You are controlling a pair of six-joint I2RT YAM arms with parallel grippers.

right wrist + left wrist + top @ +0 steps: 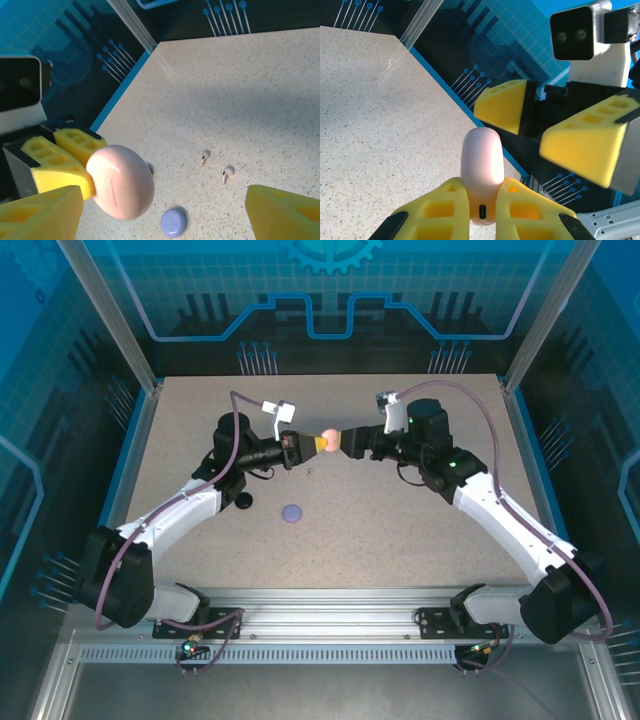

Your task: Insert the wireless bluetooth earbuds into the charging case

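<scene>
A pale pink round charging case (329, 439) hangs in the air over the middle of the table, lid closed. My left gripper (318, 443) is shut on it. In the left wrist view the yellow fingers (452, 200) pinch the case (481, 165) at its port end. My right gripper (350, 440) faces it from the right, open, with the case (122, 187) close to its left finger and not between the pads. Two pale pink earbuds (203, 158) (227, 173) lie apart on the table below.
A purple round case (292, 512) (173, 222) lies on the table nearer the arm bases. A small black round case (244, 500) sits to its left. Blue walls and metal posts (110, 320) surround the speckled table (400, 530).
</scene>
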